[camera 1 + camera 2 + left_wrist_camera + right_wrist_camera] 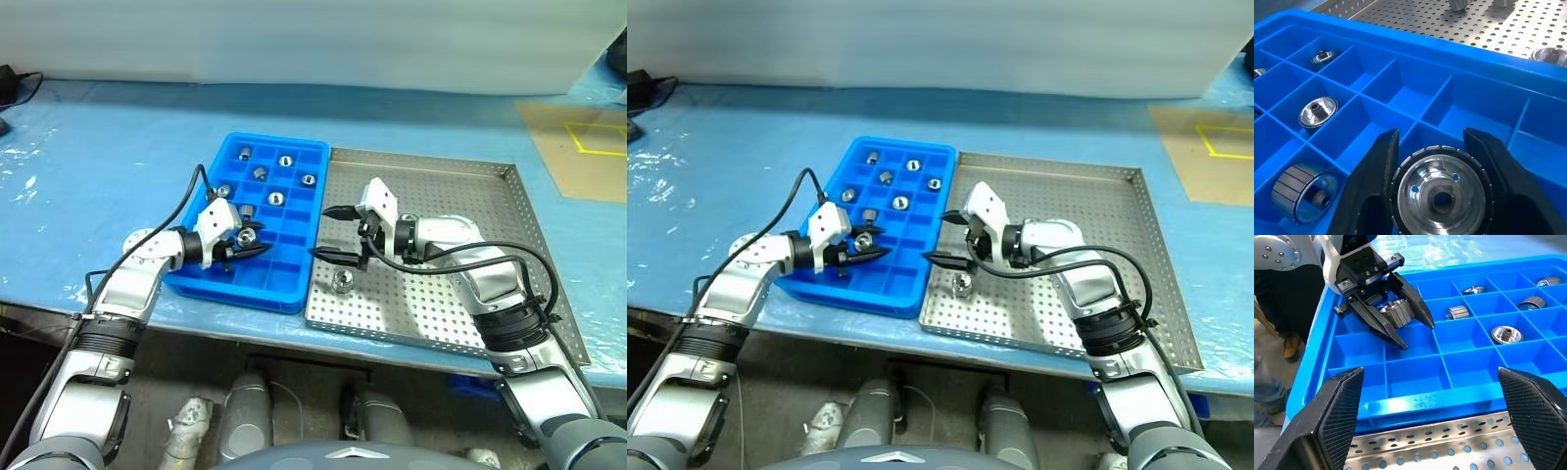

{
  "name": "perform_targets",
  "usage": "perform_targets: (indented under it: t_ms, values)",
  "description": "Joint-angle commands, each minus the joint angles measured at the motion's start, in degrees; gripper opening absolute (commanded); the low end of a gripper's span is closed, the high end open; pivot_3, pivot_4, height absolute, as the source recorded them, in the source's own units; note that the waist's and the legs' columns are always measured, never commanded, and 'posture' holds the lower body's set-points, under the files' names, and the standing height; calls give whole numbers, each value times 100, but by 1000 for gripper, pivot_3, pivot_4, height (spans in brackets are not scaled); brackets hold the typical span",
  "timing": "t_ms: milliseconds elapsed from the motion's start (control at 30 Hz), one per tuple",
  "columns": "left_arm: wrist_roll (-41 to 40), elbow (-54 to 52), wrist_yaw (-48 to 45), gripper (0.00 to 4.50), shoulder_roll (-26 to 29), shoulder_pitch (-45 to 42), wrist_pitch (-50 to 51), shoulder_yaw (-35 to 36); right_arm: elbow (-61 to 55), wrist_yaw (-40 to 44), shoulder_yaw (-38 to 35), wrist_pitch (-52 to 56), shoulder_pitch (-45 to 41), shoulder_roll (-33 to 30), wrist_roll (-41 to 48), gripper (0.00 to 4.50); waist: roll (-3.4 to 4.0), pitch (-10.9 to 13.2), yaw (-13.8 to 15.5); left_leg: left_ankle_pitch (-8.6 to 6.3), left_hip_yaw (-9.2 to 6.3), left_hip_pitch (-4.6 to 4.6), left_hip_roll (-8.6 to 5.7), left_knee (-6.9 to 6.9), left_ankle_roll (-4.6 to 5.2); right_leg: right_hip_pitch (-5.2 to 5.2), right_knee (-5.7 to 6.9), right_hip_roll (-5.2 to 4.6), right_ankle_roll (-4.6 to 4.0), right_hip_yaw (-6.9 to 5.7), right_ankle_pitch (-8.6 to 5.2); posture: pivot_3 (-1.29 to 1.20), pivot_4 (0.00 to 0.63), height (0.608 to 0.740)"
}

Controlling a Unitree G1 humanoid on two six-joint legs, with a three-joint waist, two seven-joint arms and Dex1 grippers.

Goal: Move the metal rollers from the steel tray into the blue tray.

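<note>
**Left gripper holds a roller over the blue tray, right gripper waits open**

A blue tray [294, 157] with a grid of square compartments sits on a blue-covered table [98, 166], its long side touching the left rim of a square, perforated steel tray [490, 196].

The left gripper [247, 244] is closed on one metal roller [1440, 196] — the two black fingers [1376, 171] press its ribbed sides. The roller's central hole faces back toward the wrist, so its short axis runs along the fingers, which point toward the steel tray. It hangs above empty compartments in the near rows of the blue tray.

Seven more rollers [277, 198] lie in the far and middle compartments, one to a cell. Some stand with the hole upward; at least one lies on its side with its axis level. The farthest ones are too small to judge.

One roller [342, 282] rests in the steel tray's near left corner area, seemingly hole upward, just beside the rim shared with the blue tray.

The right gripper [338, 235] hovers above that rim with its fingers spread wide and nothing between them, pointing toward the blue tray. The rest of the steel tray behind it holds more rollers, partly hidden by the gripper and arm, with open room to the right and far side.
</note>
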Motion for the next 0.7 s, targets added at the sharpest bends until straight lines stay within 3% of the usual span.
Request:
perform_targets:
  t_ms: [33, 200, 400, 533, 700]
  values:
    - [-53, -17, 198, 1748, -208, -133, 30, 16, -85, 34, -16, -131, -107, 15, -8, 4500, 0, 0, -4, 0, 0, 0, 1, 0, -1, 0, 0, 1, 0, 0, 0, -27, 150, 740]
    - [17, 158, 118, 1748, -292, -153, 48, -89, -86, 21, -33, -139, -112, 8, -33, 4500, 0, 0, -11, 1, 0, 2, 2, -2, -2, -1, 1, 2, 0, 1, 0, -38, 150, 740]
    - [200, 392, 269, 3581, -174, -223, -220, -57, -138, -28, -66, -108, -62, 1, -48, 4500, 0, 0, -18, 1, 0, 4, 1, -4, -2, -1, 1, 3, 0, 2, -1, -45, 150, 740]
    - [109, 376, 356, 3581, -251, -401, -315, 33, -156, -52, -80, -94, -46, 13, -39, 4500, 0, 0, -18, 1, -1, 4, 1, -3, -2, 0, 1, 2, 0, 2, -1, -45, 150, 740]
    - [-419, -118, 310, 3581, -327, -702, 299, 260, -145, -50, -148, -98, -41, -40, -26, 4500, -1, 1, -14, 1, 1, 2, 1, -2, -2, -1, 1, 2, 0, 2, -1, -60, 150, 740]
